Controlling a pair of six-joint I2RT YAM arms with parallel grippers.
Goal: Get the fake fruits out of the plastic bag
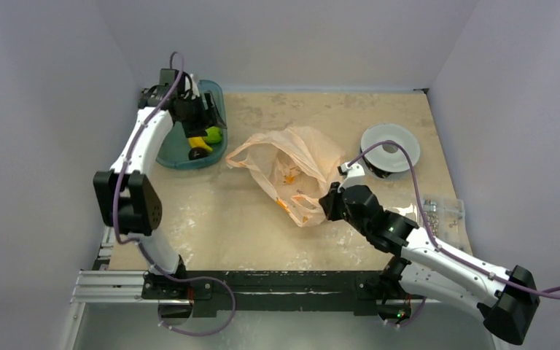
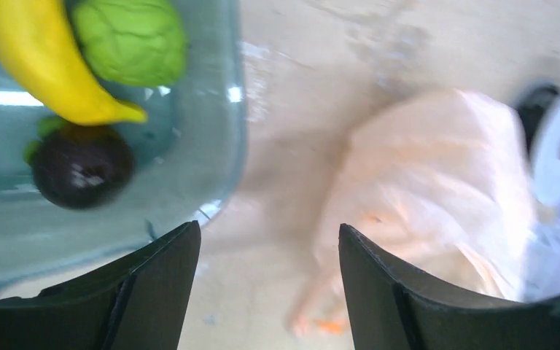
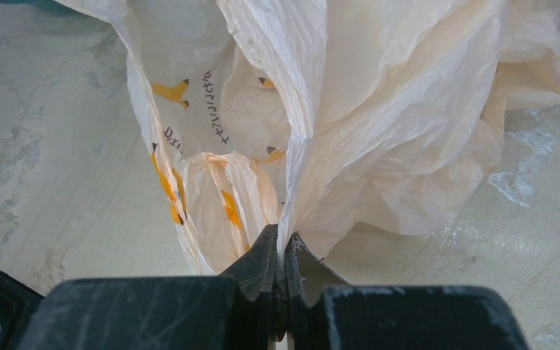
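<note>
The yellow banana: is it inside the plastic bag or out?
Out. The banana lies in the teal bowl beside a green fruit and a dark one, apart from the bag.

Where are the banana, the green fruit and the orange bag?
banana (image 2: 40,62): left wrist view, middle of its yellow curve.
green fruit (image 2: 131,40): left wrist view, middle of its green face.
plastic bag (image 1: 292,164): top view, its crumpled middle.

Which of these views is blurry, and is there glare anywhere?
Left wrist: the plastic bag is smeared and soft, while the banana looks fairly sharp; white glare spots sit on the teal tray. Right wrist: crisp, creases and print readable. Top external: even light, only faint shadows.
</note>
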